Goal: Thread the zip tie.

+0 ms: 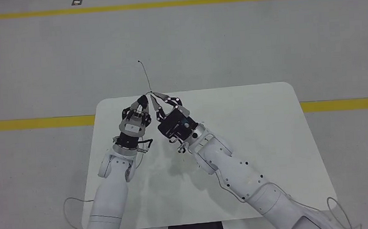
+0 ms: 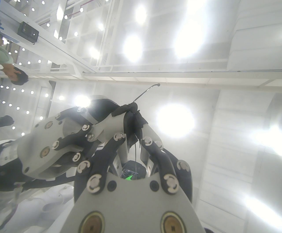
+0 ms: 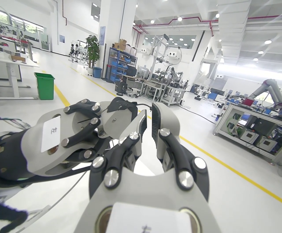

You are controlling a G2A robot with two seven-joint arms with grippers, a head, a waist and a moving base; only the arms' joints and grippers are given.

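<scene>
Both arms stand tip to tip, judged to be so placed that the tie's ends can be aligned for threading. The left gripper (image 2: 132, 113) has its jaws pressed together on the zip tie (image 2: 145, 91), whose thin free length projects beyond the fingertips while a strand trails back between the fingers towards the palm. The right gripper (image 3: 148, 117) has its jaws a narrow gap apart with nothing evidently clamped; a black strand runs past their tips, contact undetermined.
</scene>
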